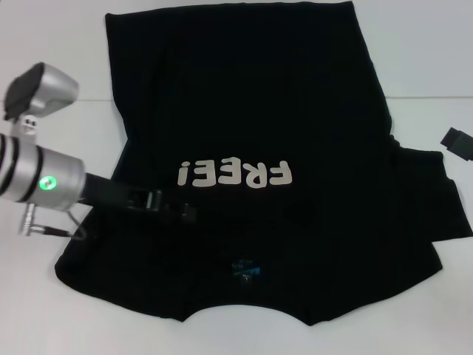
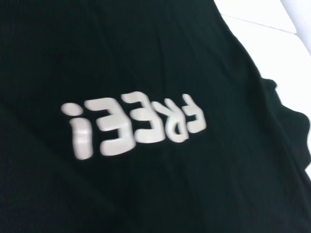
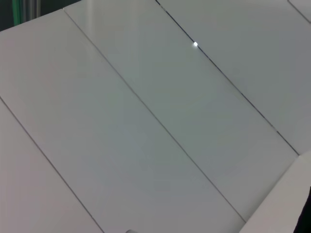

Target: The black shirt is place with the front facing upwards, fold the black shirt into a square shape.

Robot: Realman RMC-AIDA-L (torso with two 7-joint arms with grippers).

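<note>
The white table [image 1: 59, 310] is holding the black shirt [image 1: 251, 96], which is lying front up across the middle with its white "FREE!" letters [image 1: 235, 174] showing. The left gripper [image 1: 177, 209] is reaching in over the shirt's left side, near its blue neck label [image 1: 245, 269] — I cannot tell how its fingers are set. The right gripper [image 1: 458, 144] is just peeking in at the right edge — fingers hidden.
</note>
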